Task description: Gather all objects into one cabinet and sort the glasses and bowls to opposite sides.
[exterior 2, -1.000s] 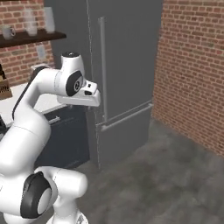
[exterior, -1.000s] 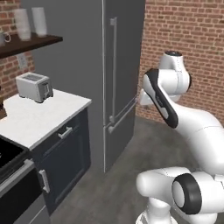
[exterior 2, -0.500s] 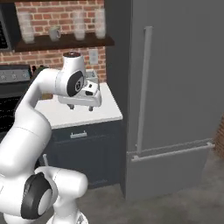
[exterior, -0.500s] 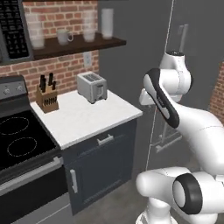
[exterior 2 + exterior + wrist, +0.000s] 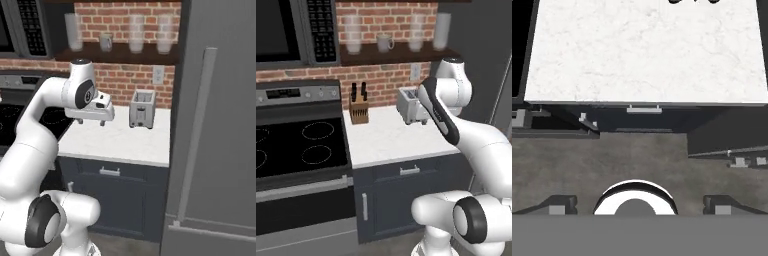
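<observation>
Pincer spread and empty in front of the counter, tableware up on the wall shelf

The gripper [image 5: 96,121] hangs with jaws wide apart, holding nothing, pointing down in front of the counter, its tips [image 5: 558,204] looking past the front edge to the floor. Behind it the toaster [image 5: 142,109] stands near the counter's back right corner; the knife block [image 5: 359,107] sits at the back left by the stove [image 5: 301,145]. On the shelf [image 5: 401,52] stand the mug [image 5: 384,43] and glasses [image 5: 353,34], well above the hand. Judged step: reaching for a first piece. Raise the wrist, level the jaws, approach one glass from the front, clear of its neighbours, and close low on its body
</observation>
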Tool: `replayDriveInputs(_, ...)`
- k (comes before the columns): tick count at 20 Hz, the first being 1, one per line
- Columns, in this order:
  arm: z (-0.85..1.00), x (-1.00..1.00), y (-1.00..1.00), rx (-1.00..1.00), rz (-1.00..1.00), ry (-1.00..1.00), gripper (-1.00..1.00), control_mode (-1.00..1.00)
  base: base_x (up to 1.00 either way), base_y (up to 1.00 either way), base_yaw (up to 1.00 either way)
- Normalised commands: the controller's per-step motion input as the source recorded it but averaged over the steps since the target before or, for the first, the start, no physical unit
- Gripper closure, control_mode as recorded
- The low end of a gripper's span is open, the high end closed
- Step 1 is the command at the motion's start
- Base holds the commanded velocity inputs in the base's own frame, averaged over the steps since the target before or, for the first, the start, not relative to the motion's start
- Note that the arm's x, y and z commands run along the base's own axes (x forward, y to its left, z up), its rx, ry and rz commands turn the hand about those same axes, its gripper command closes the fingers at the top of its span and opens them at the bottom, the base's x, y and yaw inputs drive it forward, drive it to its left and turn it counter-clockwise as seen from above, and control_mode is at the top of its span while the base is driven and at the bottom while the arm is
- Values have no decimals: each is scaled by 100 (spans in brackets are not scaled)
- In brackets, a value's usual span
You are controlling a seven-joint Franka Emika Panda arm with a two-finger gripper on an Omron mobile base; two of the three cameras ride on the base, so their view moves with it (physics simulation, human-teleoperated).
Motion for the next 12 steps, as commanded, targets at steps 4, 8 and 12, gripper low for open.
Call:
replayDriveInputs(4, 0, 0, 0, 0, 0, 0, -100, 100, 35, -49, 43)
replayDriveInputs(8, 0, 0, 0, 0, 0, 0, -100, 100, 46, -28, 17)
replayDriveInputs(12, 0, 0, 0, 0, 0, 0, -100, 100, 79, -2, 4)
